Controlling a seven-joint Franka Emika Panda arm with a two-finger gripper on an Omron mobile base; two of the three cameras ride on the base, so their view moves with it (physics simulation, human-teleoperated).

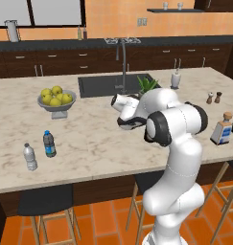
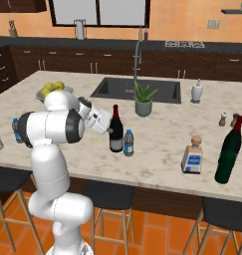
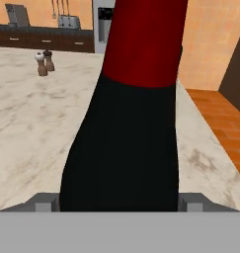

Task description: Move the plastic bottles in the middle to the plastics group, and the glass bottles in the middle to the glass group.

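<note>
Wine bottle [image 2: 116, 130], dark with a reddish top, stands upright mid-counter [image 2: 162, 144], a small blue-capped water bottle [image 2: 128, 143] just beside it. The gripper [image 2: 110, 129] reaches in slanting downward from the side, across the bottle's vertical axis. Hand view puts the bottle squarely between the fingertips [image 3: 46, 202]; jaws look part-open, contact uncertain.

The tabletop [image 2: 157, 144] is pale beige marble with brownish veins. The wine bottle [image 2: 116, 130] at mid-tabletop is black with a dark red top; the water bottle [image 2: 128, 143] just beside it is dark with a blue cap and blue band. Yellow-green fruit [image 1: 55, 96] fills a grey bowl [image 1: 57, 106]. The floor [image 1: 108, 220] is orange tile.
</note>
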